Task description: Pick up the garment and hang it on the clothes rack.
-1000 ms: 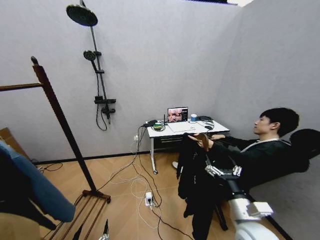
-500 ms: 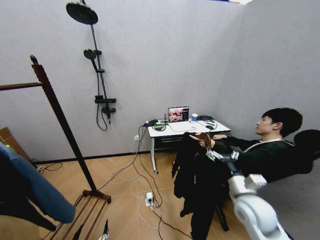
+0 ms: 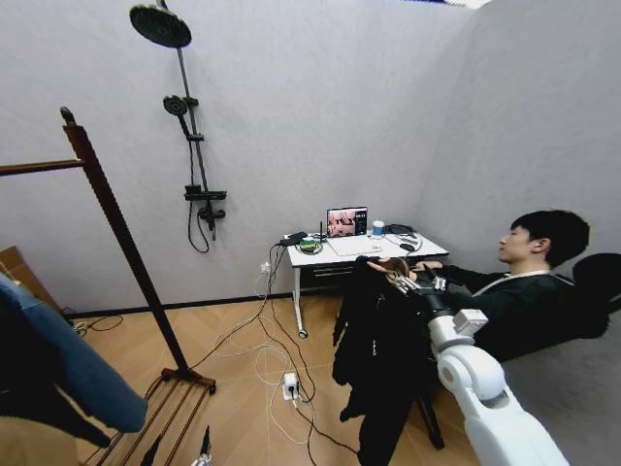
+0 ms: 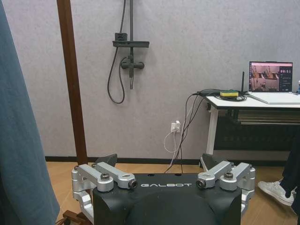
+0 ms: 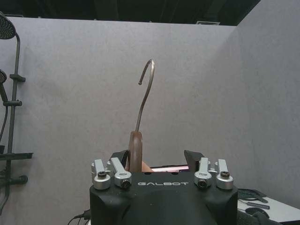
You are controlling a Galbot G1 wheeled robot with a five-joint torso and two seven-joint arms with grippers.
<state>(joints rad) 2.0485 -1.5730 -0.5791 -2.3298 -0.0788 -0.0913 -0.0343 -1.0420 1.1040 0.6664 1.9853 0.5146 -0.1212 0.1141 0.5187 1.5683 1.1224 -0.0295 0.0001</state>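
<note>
Right gripper [image 3: 401, 279] reaches forward on its white arm at the right of the head view. In the right wrist view the black housing reads "GALBOT", and the right gripper [image 5: 157, 157] has its jaws spread, with the wooden hanger [image 5: 135, 151] neck standing between them, nearer one jaw. Cannot tell if the pads actually touch the wood. The metal hook [image 5: 145, 92] rises straight up past the fingers, curl at the top, against the grey wall.

In the head view the garment [image 3: 378, 354], long and black, hangs directly below the right gripper, with its hem low near the wooden floor [image 3: 243, 388]. A person's hand [image 3: 424, 265] is just beside the gripper at the hanger top; the person sits just beyond the garment.

Left gripper [image 4: 164, 169] also carries "GALBOT" on its housing; jaws spread, nothing between them. Close on one side of it hangs a teal-blue jacket [image 4: 21, 154]. Just past the left gripper stands a reddish-brown post of the clothes rack [image 4: 72, 84].

In the head view the clothes rack [image 3: 112, 218] stands well apart from the right gripper, far to its left, knob on top, rail running off the left edge, slatted foot shelf at the floor.

Further out: a white desk [image 3: 364, 252] with an open laptop [image 3: 346, 223], screen text too small to read. A black shower pole [image 3: 189, 126] is on the back wall.
</note>
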